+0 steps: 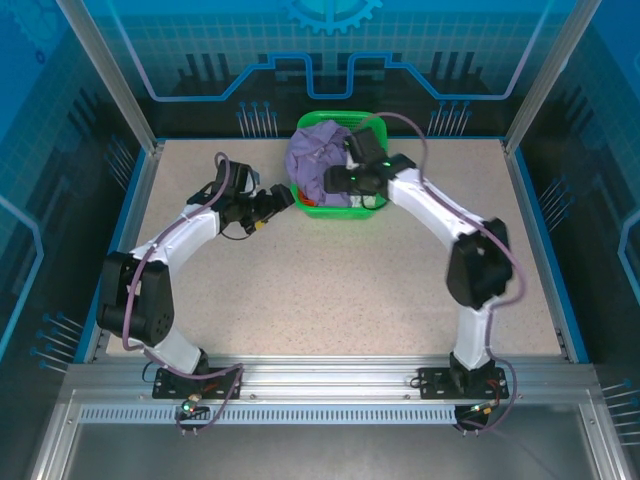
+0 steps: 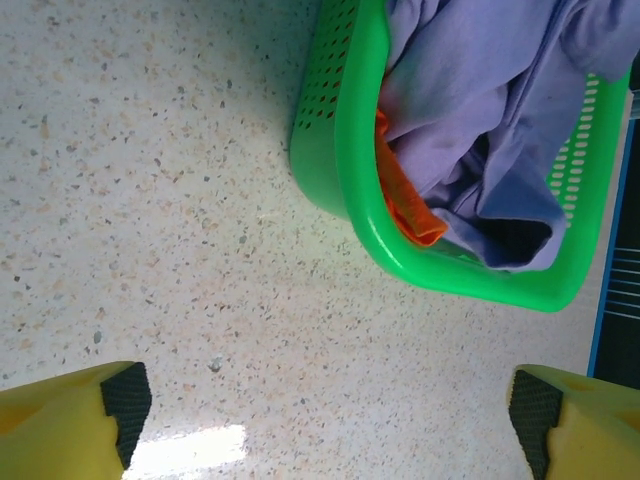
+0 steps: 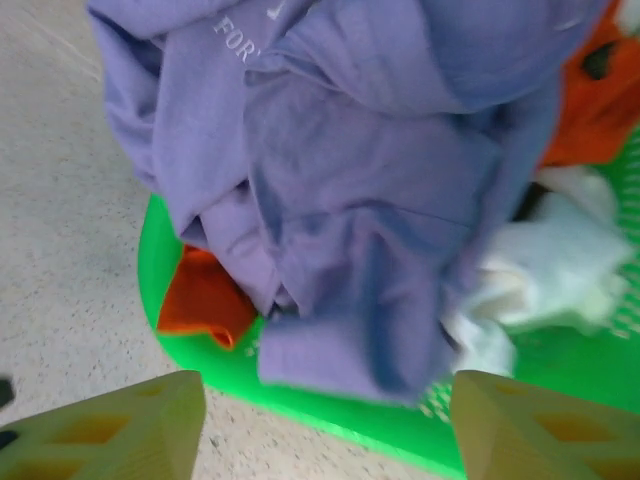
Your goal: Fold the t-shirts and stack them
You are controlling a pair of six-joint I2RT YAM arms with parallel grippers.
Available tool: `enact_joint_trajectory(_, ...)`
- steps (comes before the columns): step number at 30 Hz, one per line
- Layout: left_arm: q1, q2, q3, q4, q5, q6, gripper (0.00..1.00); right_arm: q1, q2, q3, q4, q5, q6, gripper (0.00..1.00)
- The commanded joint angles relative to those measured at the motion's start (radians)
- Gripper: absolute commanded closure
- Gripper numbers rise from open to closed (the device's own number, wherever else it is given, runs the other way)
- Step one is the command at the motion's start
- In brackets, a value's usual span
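Beside the basket [image 2: 350,150] rim, left pincer [image 2: 330,400] open over bare table [image 2: 150,200]; right pincer [image 3: 325,405] open above t-shirts [image 3: 380,200]

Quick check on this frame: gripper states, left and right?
Left gripper: open, empty, beside the green basket.
Right gripper: open, gripping nothing, poised at the lavender t-shirt in the basket.

Robot lab cell: alu frame [image 1: 330,380], blue tech-print panels [image 1: 320,50], speckled tabletop [image 1: 330,280]

One purple t-shirt [image 3: 350,200], one orange t-shirt [image 3: 200,300], one white t-shirt [image 3: 560,260], one basket [image 2: 350,150].
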Motion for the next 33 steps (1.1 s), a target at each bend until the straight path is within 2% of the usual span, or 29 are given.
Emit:
enact_joint_trajectory(1, -0.010, -0.019, 0.023, -0.051, -0.016, 0.025, 0.04, 0.028, 0.192, 0.222, -0.203, 0.046, 0.026, 0.30)
enact_joint_trajectory(3, -0.010, -0.023, 0.028, -0.059, -0.025, 0.029, 0.03, 0.032, 0.310, 0.379, -0.271, 0.048, 0.034, 0.31)
enact_joint_trajectory(4, -0.010, -0.025, 0.029, -0.065, -0.033, 0.029, 0.03, 0.033, 0.374, 0.453, -0.296, 0.036, 0.033, 0.35)
enact_joint_trajectory(6, -0.010, -0.028, 0.035, -0.085, -0.056, 0.030, 0.03, 0.034, 0.451, 0.564, -0.338, 0.019, 0.033, 0.51)
enact_joint_trajectory(9, -0.010, -0.036, 0.037, -0.102, -0.082, 0.024, 0.03, 0.037, 0.452, 0.585, -0.326, 0.018, 0.033, 0.71)
enact_joint_trajectory(13, -0.010, -0.043, 0.047, -0.133, -0.116, 0.020, 0.04, 0.045, 0.344, 0.504, -0.258, 0.034, 0.018, 0.88)
enact_joint_trajectory(21, -0.010, -0.054, 0.050, -0.130, -0.093, 0.008, 0.04, 0.042, 0.059, 0.451, -0.214, 0.051, -0.065, 0.88)
enact_joint_trajectory(25, -0.010, -0.056, 0.050, -0.119, -0.077, 0.013, 0.01, 0.027, -0.074, 0.393, -0.207, 0.040, -0.081, 0.89)
enact_joint_trajectory(29, -0.009, -0.050, 0.047, -0.109, -0.065, 0.017, 0.03, 0.003, -0.278, 0.243, -0.162, 0.032, -0.086, 0.98)
enact_joint_trajectory(33, -0.005, -0.022, 0.060, -0.107, -0.046, 0.018, 0.04, -0.009, -0.600, -0.009, -0.030, 0.096, -0.124, 1.00)
